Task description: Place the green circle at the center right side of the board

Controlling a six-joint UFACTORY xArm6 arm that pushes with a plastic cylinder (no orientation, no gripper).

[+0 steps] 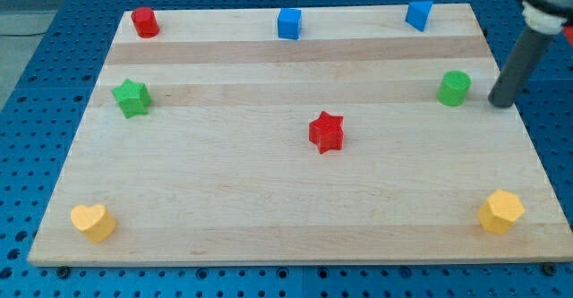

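Note:
The green circle is a short green cylinder standing on the wooden board near its right edge, a little above mid-height. My rod comes down from the view's top right, and my tip rests near the board's right edge, just right of the green circle and slightly below it, with a small gap between them.
A red cylinder stands at the top left, a blue cube at top middle, a blue block at top right. A green star is at left, a red star in the centre, a yellow heart bottom left, a yellow hexagon bottom right.

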